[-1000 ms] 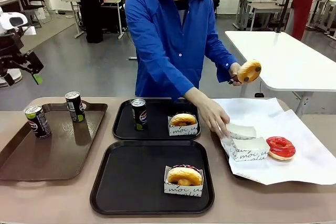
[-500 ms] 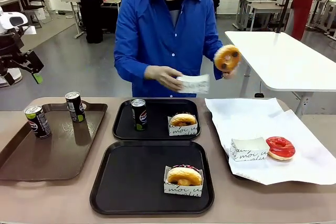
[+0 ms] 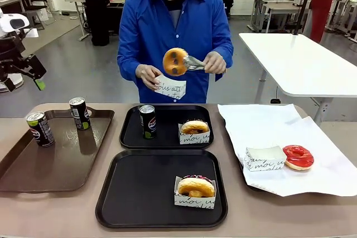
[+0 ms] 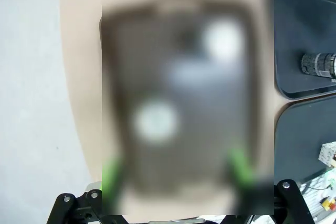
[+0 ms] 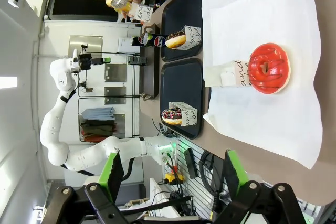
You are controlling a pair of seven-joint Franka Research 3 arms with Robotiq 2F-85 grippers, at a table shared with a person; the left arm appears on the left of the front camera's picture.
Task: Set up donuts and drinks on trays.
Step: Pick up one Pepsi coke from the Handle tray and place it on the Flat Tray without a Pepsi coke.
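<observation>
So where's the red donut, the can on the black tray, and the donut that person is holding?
red donut (image 3: 288, 157): front view, glazed ring.
can (image 3: 147, 122): front view, its side.
held donut (image 3: 169, 63): front view, golden face.

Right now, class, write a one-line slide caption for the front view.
A person's tongs hold a golden donut above a paper box; the near tray and far tray each carry one boxed donut.

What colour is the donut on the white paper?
The donut is glazed red, clearest in the right wrist view.

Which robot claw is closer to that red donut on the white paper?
Right. The right claw hovers near the red donut; the left claw is far across, over the brown tray.
</observation>
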